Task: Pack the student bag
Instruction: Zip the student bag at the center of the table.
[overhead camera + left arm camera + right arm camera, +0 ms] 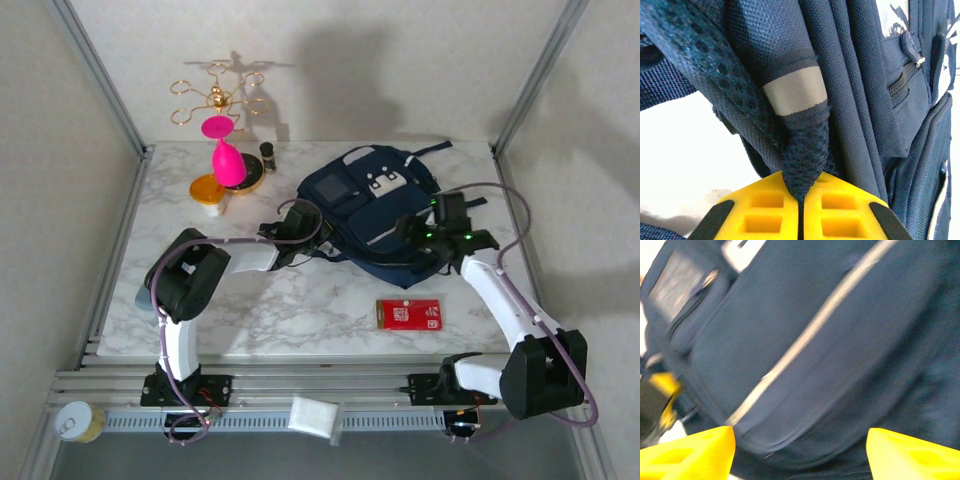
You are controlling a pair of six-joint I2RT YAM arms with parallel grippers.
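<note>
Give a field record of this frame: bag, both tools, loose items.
backpack: navy, lying on the marble table
left tool: shut on the backpack's mesh strap
right tool: open, over the backpack's front, nothing held
red packet: flat on the table, nearer the arm bases than the backpack, apart from it
pink goblet: far left, upside down

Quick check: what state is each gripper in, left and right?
Left gripper: closed on a mesh strap of the bag.
Right gripper: open, holding nothing, over the bag.
</note>
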